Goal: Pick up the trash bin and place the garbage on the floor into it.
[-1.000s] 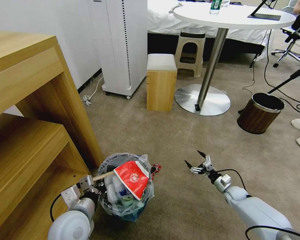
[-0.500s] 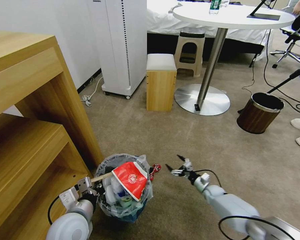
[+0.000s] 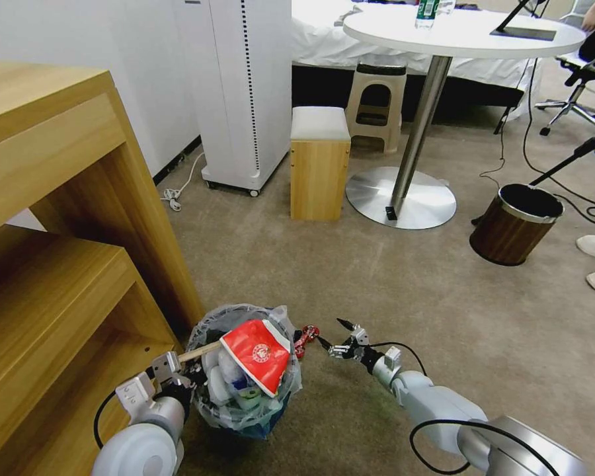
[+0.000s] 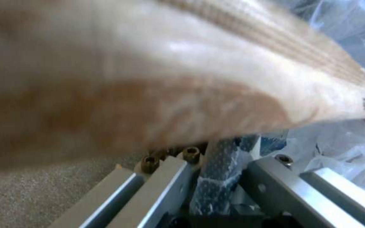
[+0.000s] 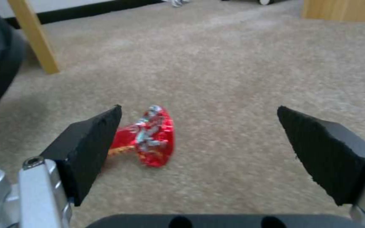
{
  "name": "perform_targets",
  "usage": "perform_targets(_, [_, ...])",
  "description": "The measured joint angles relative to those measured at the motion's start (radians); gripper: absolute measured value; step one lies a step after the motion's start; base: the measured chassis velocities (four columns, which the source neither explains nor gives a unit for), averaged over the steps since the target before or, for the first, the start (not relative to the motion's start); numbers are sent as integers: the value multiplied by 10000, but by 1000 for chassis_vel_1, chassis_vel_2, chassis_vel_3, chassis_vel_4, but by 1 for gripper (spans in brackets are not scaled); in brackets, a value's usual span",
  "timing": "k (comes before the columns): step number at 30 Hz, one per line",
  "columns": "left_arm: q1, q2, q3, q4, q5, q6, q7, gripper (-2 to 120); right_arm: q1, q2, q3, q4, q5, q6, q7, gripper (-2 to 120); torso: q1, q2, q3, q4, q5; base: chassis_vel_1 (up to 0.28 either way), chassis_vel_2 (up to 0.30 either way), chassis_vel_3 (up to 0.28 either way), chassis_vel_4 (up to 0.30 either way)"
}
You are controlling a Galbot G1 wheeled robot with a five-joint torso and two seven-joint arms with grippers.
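The small round dark wire trash bin (image 3: 244,370) lined with crinkly clear plastic sits low and left of centre in my head view, already stuffed with a red paper cup (image 3: 258,350), bottles and a wooden stick (image 3: 198,351) poking out toward the left. My left gripper (image 3: 172,370) has the bin by its rim: in the left wrist view the metal fingers (image 4: 165,183) are closed on the plastic-wrapped wire edge. Just beside the bin's right side lies a crumpled red foil wrapper (image 3: 306,338) on the beige short-pile carpet (image 3: 377,277). Over the last second my right gripper (image 3: 332,338) has swung in from mid-frame toward the bin; its jaws are spread wide, holding nothing. In the right wrist view the wrapper (image 5: 149,136) sits close to one black pad (image 5: 93,148), off-centre. I judge this the approach for the next pickup.
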Motion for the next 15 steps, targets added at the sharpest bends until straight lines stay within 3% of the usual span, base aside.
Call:
perform_targets(6, [52,-73,-2,16,69,-43,66,0,75,261,215,-228,-302,-24,477,91,0,0,0,-1,0,0,0,0,0])
perform_targets(9, [145,-122,-24,16,151,-87,154,0,179,629,394,-474,-863,181,1314,89,0,0,0,1,1,0,0,0,0])
perform_targets(15, [161,-112,-60,-15,170,-102,169,0,226,856,605,-576,-1932,422,1868,90,0,0,0,0,1,0,0,0,0])
